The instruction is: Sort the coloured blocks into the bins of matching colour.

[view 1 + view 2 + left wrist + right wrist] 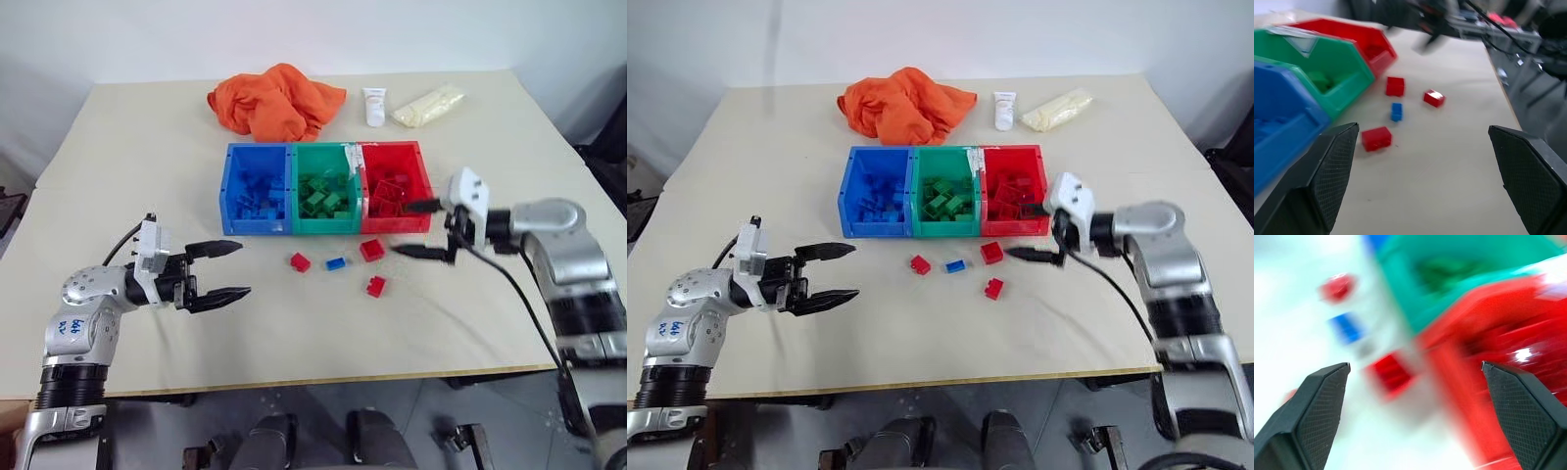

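Blocks lie loose on the tabletop (147,127) just in front of the three joined bins: a red block (300,261) nearest the robot's left, a small blue block (336,263) beside it, a larger red block (371,250) close to the front wall of the red bin (423,186), and one more red block (375,286) a little nearer to the robot. The blue bin (227,186), the green bin (294,186) and the red bin each hold many blocks of their own colour.

The right end effector (421,229) hangs at the front corner of the red bin, its fingers wide apart and empty, one finger over the bin's edge and one low, just beside the larger red block. The left end effector (225,269) hovers over bare tabletop, well apart from the blocks, also spread open and holding nothing.

These blocks look light, stiff and smooth, so I think they can slide or flip away when a finger pushes them. The flat side walls seem the best place to pinch, not the studded top. The blue block is very small and needs careful centring.

An orange cloth (274,98) and a white tube (374,106) lie behind the bins.
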Available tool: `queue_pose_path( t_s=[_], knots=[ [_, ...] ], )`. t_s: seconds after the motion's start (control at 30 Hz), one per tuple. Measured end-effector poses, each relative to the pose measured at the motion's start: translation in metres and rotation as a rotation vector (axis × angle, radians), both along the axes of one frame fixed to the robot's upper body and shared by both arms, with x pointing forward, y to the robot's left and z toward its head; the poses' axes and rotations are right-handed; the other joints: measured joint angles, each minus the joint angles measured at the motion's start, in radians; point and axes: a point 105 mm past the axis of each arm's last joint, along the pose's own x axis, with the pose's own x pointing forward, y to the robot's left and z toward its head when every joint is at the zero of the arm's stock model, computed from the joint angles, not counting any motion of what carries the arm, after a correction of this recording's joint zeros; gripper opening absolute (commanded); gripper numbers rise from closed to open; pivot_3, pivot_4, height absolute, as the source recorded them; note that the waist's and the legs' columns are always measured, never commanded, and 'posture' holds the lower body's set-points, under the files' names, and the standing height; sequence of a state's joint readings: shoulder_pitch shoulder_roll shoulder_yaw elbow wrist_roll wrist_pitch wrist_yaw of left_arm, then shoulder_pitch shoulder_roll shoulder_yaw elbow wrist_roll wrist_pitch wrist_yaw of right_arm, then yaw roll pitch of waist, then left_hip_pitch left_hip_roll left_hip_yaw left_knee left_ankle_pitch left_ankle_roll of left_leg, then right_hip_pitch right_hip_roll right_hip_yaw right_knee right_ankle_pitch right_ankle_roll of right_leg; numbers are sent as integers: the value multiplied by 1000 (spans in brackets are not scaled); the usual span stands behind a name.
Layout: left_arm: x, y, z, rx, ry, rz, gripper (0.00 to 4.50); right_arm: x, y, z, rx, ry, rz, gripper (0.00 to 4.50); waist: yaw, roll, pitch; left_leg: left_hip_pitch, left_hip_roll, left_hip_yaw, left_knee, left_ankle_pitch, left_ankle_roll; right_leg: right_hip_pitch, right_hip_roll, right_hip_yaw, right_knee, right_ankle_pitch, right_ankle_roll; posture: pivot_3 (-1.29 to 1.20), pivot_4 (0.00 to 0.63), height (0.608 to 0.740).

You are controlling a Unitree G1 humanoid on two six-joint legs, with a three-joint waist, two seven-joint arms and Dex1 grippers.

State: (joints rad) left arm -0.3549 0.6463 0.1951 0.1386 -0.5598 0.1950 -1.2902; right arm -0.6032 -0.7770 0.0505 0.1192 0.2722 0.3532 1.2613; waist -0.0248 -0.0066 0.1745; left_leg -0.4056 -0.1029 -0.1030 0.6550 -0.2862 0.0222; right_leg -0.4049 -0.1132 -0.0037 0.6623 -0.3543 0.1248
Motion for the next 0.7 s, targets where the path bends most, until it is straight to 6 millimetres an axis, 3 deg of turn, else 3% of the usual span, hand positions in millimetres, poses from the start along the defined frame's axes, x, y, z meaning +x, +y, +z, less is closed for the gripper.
queue_pose_path(
  t_s=[0.2,0.4,0.53,0.7],
  knots=[
    [-4,6,-4,6,3,-26,4500,-45,-25,-12,-18,86,-29,4491,6,0,0,1,0,1,1,0,0,2,0,0,-2,0,0,0,150,740],
    [-16,27,-28,68,47,-30,4500,-78,-96,-34,-75,221,-240,4491,23,0,0,2,0,3,2,-1,1,4,0,1,-4,0,0,0,150,740],
    [-16,30,-35,77,48,-26,4500,-83,-107,-30,-94,204,-267,4491,25,0,0,3,1,3,3,-1,1,7,0,0,-5,0,0,0,150,740],
    [-15,31,-38,67,49,-16,4500,-82,-105,-24,-84,179,-261,4491,24,0,0,3,1,2,3,-1,2,7,0,0,-5,0,0,0,150,740]
  ],
)
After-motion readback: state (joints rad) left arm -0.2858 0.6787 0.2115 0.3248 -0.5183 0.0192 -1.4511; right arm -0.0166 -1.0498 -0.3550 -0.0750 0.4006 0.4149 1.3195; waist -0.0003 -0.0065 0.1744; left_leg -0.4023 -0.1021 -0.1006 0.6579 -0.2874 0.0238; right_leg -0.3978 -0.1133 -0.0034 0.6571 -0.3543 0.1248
